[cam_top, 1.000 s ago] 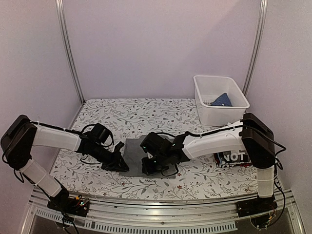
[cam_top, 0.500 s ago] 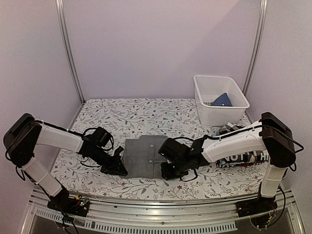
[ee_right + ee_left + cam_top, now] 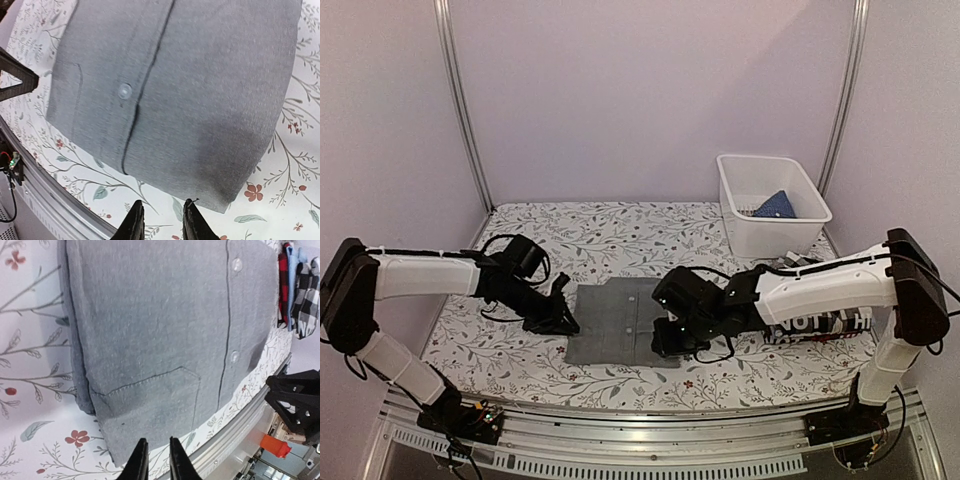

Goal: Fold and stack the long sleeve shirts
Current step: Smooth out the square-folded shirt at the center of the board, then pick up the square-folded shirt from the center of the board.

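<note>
A plain grey button-up shirt (image 3: 618, 322) lies folded flat on the flowered tablecloth between the arms. It fills the left wrist view (image 3: 160, 325) and the right wrist view (image 3: 180, 85). My left gripper (image 3: 565, 323) hovers at its left near corner, jaws narrowly open and empty (image 3: 156, 460). My right gripper (image 3: 672, 348) hovers at its right near corner, open and empty (image 3: 162, 220). A dark shirt with white letters "NOT" (image 3: 812, 324) lies at the right under my right arm. A black-and-white checked shirt (image 3: 306, 295) and a pale blue strip (image 3: 295, 275) lie beside it.
A white bin (image 3: 738, 195) stands at the back right with a blue cloth (image 3: 775, 205) inside. The table's metal front rail (image 3: 650, 420) runs close along the near side. The left gripper's tip shows in the right wrist view (image 3: 15, 75).
Both grippers have let go of the grey shirt. The right gripper has drawn right from the shirt's middle to its right edge, the left has risen a little. The shirt now lies spread flat.
</note>
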Controlling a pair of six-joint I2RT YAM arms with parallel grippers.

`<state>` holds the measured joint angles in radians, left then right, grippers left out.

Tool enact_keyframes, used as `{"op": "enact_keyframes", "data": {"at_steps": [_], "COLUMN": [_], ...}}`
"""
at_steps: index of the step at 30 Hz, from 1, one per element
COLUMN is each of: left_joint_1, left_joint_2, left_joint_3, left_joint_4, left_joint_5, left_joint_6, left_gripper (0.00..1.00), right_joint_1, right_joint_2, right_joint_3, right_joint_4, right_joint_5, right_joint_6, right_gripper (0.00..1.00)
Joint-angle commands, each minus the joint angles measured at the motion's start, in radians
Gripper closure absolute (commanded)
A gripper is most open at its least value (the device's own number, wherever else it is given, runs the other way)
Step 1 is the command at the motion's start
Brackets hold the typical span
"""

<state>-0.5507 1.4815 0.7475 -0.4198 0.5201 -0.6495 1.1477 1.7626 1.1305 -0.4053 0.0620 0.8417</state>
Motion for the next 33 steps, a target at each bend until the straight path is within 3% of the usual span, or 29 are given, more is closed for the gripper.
{"op": "enact_keyframes", "data": {"at_steps": [1, 7, 13, 33], "left_joint_1": [0.069, 0.143, 0.162, 0.117], "left_joint_2": [-0.011, 0.076, 0.139, 0.265], "left_joint_3": [0.05, 0.124, 0.154, 0.103], "left_joint_4": [-0.054, -0.029, -0.004, 0.059], "left_joint_5": [-0.054, -0.056, -0.038, -0.046], "left_joint_6": [0.051, 0.103, 0.131, 0.128], "left_gripper": [0.83, 0.82, 0.73, 0.61], "right_joint_1": [-0.046, -0.14, -0.196, -0.207], "right_joint_2": [-0.048, 0.016, 0.091, 0.145], "right_joint_3": [0.067, 0.111, 0.068, -0.009], "right_joint_4": [-0.008, 0.014, 0.073, 0.125], "right_joint_5": [0.022, 0.019, -0.029, -0.038], "right_joint_6": [-0.049, -0.12, -0.148, -0.141], "right_gripper": [0.74, 0.74, 0.75, 0.76]}}
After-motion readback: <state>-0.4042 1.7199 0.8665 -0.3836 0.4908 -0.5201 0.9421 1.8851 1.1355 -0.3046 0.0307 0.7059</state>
